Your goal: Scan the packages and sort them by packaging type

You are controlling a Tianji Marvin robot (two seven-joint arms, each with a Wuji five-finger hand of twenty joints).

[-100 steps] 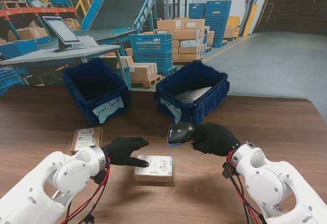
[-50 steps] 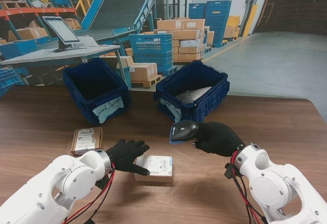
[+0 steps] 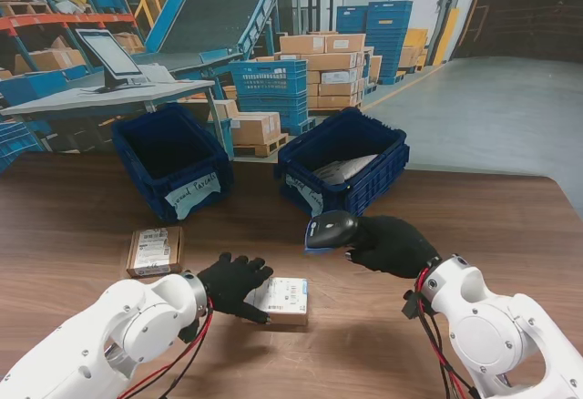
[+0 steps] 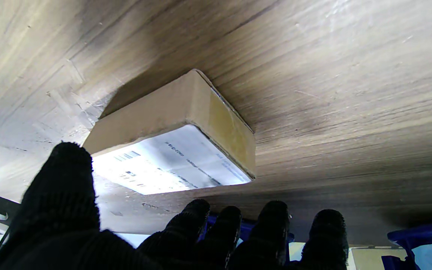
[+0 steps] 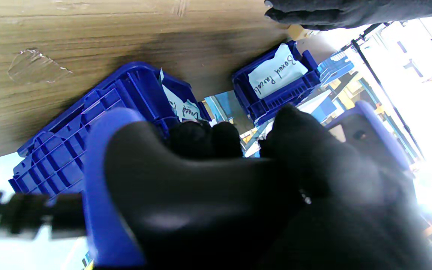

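I work at a brown wood-grain table whose top shows scuffs and a patch of clear tape in my right wrist view; beyond it lies a warehouse with a grey floor, stacked cardboard cartons, blue crates and a side desk carrying a monitor. Two dark blue bins stand at the far side of the table: the left bin bears a handwritten paper label reading "Boxed Parcels" and looks dark inside, while the right bin holds a pale flat mailer. My left hand, gloved in black, lies with fingers spread over the near-left edge of a small cardboard box with a white label, which sits flat on the table close to me; it does not grip it. A second small labelled box lies to the left, apart. My right hand is clenched around a black and blue scanner, held above the table, just nearer to me than the right bin.
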